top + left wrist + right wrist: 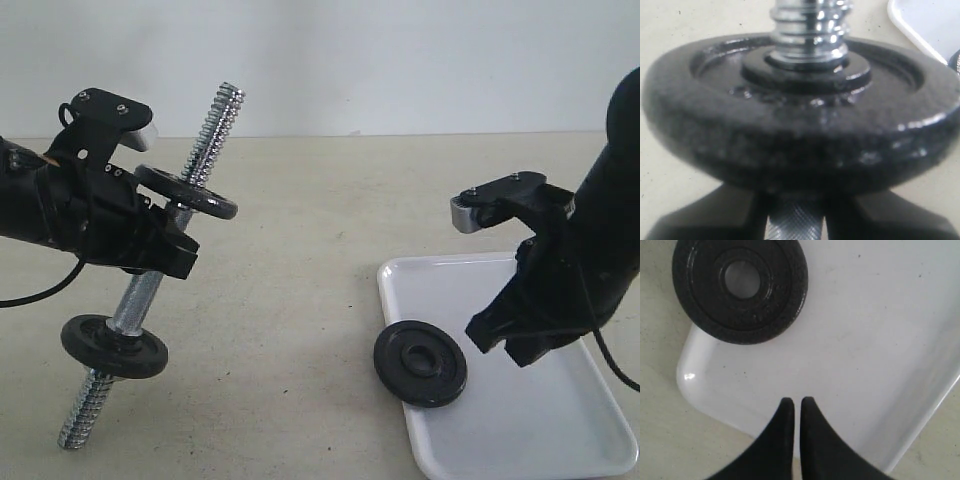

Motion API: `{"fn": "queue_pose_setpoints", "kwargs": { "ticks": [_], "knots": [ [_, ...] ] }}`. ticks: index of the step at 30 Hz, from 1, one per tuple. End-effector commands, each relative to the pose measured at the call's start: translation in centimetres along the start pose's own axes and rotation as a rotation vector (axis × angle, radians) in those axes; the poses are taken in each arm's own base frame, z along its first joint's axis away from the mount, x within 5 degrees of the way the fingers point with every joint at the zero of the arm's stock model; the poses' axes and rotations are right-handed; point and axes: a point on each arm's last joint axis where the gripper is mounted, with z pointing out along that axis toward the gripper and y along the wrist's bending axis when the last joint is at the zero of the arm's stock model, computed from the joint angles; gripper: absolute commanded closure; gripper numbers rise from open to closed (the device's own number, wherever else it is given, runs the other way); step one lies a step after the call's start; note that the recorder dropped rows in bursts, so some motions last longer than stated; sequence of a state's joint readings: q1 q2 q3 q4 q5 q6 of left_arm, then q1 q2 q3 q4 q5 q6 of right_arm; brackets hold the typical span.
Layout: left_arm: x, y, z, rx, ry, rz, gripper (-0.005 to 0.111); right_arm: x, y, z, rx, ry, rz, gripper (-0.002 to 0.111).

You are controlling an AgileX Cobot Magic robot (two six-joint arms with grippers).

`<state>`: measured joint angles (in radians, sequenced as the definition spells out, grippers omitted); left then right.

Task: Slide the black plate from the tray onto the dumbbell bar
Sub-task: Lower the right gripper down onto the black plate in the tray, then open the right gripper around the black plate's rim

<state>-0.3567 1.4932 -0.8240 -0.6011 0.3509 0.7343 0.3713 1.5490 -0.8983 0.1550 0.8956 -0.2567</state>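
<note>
Black plate lying across the tray's left rim, partly over the desk, dumbbell bar tilted, carrying two discs, left gripper clamped on its middle, right gripper jaws together, empty, above the tray.

Three black plates, one dumbbell bar, one white tray and two robot arms are in view.
</note>
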Motion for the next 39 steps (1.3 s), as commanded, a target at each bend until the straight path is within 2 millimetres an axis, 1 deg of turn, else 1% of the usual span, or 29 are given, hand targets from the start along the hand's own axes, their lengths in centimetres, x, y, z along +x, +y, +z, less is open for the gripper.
{"fn": "queue_pose_setpoints", "kwargs": {
  "ticks": [1, 6, 8, 10, 12, 17, 31, 33, 35, 37, 39],
  "knots": [
    [-2.6, 0.4, -2.1, -0.077, -0.184, -0.038, 0.102, -1.0, 0.6, 0.1, -0.024, 0.029, -0.022, 0.109],
    [-2.6, 0.4, -2.1, -0.079, -0.187, -0.038, 0.102, -2.4, 3.6, 1.3, -0.034, 0.05, -0.186, 0.109],
    [-2.6, 0.4, -2.1, -0.075, -0.182, -0.038, 0.102, -2.9, 4.5, 1.9, -0.02, 0.051, -0.238, 0.109],
    [-2.5, 0.4, -2.1, -0.07, -0.176, -0.037, 0.102, -3.3, 5.0, 2.1, 0.0, 0.052, -0.278, 0.109],
    [-2.5, 0.3, -2.1, -0.065, -0.171, -0.037, 0.102, -3.5, 5.1, 2.1, 0.023, 0.05, -0.299, 0.109],
    [-2.5, 0.3, -2.1, -0.065, -0.17, -0.034, 0.102, -3.8, 5.2, 1.6, 0.022, 0.045, -0.291, 0.109],
    [-2.5, 0.3, -2.1, -0.061, -0.166, -0.034, 0.102, -3.8, 5.2, 1.6, 0.017, 0.04, -0.288, 0.108],
    [-2.5, 0.3, -2.1, -0.061, -0.166, -0.034, 0.102, -3.9, 5.2, 1.6, 0.015, 0.037, -0.289, 0.105],
    [-2.5, 0.3, -2.1, -0.061, -0.166, -0.034, 0.102, -3.9, 5.2, 1.6, 0.015, 0.037, -0.289, 0.098],
    [-2.5, 0.3, -2.1, -0.061, -0.166, -0.034, 0.102, -3.9, 5.2, 1.6, 0.015, 0.037, -0.291, 0.085],
    [-2.5, 0.3, -2.1, -0.061, -0.166, -0.034, 0.102, -3.9, 5.2, 1.6, 0.017, 0.029, -0.291, 0.068]
  ]
}}
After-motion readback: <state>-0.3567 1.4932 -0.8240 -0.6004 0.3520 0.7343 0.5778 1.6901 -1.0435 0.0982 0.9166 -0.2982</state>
